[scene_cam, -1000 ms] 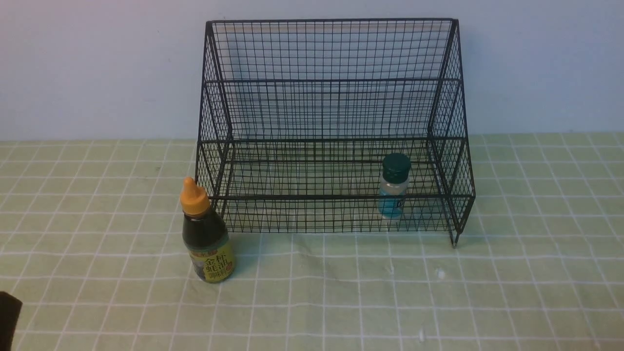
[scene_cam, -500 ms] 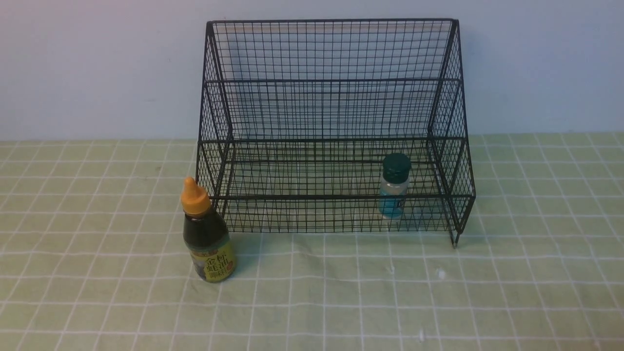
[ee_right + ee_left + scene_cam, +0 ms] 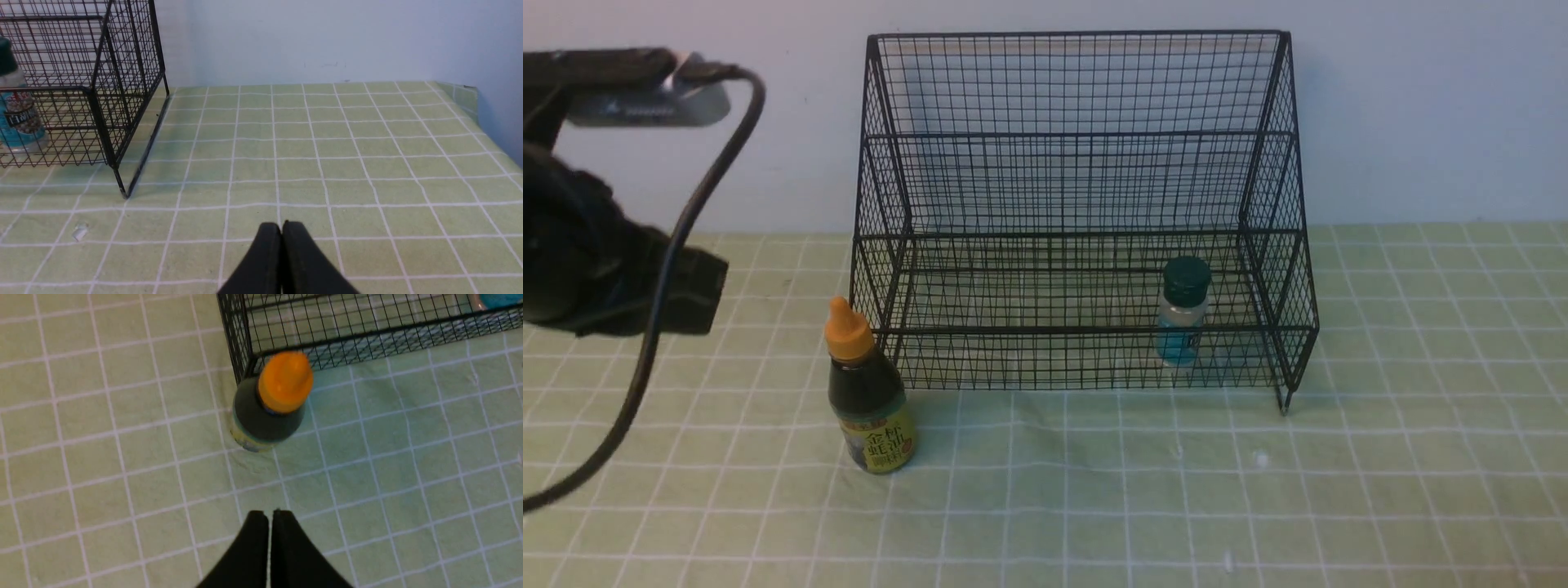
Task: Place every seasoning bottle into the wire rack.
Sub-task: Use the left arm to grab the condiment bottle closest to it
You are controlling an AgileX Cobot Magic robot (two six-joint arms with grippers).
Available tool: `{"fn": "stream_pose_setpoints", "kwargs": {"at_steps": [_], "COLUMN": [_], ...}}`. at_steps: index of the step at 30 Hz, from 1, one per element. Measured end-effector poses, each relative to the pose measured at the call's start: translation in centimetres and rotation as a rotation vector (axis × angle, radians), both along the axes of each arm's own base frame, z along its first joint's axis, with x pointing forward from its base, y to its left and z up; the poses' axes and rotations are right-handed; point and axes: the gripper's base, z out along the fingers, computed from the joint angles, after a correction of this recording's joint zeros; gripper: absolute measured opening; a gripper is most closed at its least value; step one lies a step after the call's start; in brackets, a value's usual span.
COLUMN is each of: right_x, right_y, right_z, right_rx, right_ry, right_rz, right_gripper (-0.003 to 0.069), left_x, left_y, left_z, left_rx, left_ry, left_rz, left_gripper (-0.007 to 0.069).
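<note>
A pale green checked tablecloth point(image 3: 1421, 457) covers the table. The black wire rack point(image 3: 1078, 163) stands on it with its tall mesh back toward the pale wall point(image 3: 1421, 98).

In the front view, the left arm point(image 3: 572, 269) hangs above the cloth, well off the rack's left side. A black cable point(image 3: 678, 245) loops down from it.

The dark-sauce bottle point(image 3: 870, 400), with its orange pointed cap and yellow label, stands upright on the cloth outside the rack, just beside the rack's front left corner. Whether it touches the wire cannot be told.

The small jar point(image 3: 1183, 314), dark green cap and blue label, stands upright inside the rack on the lowest tier, near the right side wall and behind the low front mesh.

The left gripper point(image 3: 269, 516) has its two black tips pressed together with nothing between them. It is above the cloth in front of the rack's left corner, with the sauce bottle between it and the rack.

The right gripper point(image 3: 281, 226) is likewise pinched closed and empty, low over bare cloth off the rack's right side, well apart from it.
</note>
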Motion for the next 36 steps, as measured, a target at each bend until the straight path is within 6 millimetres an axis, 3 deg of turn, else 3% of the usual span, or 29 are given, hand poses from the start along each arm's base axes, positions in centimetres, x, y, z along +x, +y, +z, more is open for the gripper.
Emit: {"fn": "stream_pose_setpoints", "kwargs": {"at_steps": [6,11,15,21,24,30,35,36], "right_x": [0.0,0.0,0.0,0.0,0.0,0.0,0.0,0.0], "right_y": [0.0,0.0,0.0,0.0,0.0,0.0,0.0,0.0], "right_z": [0.0,0.0,0.0,0.0,0.0,0.0,0.0,0.0], "right_rx": [0.0,0.0,0.0,0.0,0.0,0.0,0.0,0.0], "right_ry": [-0.001,-0.001,-0.001,-0.001,-0.001,-0.001,-0.001,-0.001], "right_rz": [0.0,0.0,0.0,0.0,0.0,0.0,0.0,0.0], "right_gripper": [-0.0015,-0.0015,-0.0015,-0.0015,-0.0015,-0.0015,-0.0015,-0.0015], "left_x": [1.5,2.7,3.9,5.9,6.9,8.4,9.3,9.4], "left_y": [-2.5,-3.7,-4.2,-4.8,-5.1,-5.6,-5.8,-5.9], "left_z": [0.6,-0.7,-1.8,-4.5,-6.0,-8.3,-10.1,-10.5], "left_rx": [0.083,0.212,0.228,0.225,0.224,0.215,0.206,0.201], "left_ry": [-0.016,-0.013,-0.008,0.069,0.102,0.14,0.185,0.203], "left_rz": [-0.091,-0.169,-0.176,-0.145,-0.132,-0.098,-0.06,-0.04], "left_gripper": [-0.0006,0.0052,0.0211,0.0531,0.0615,0.0626,0.0512,0.044]}}
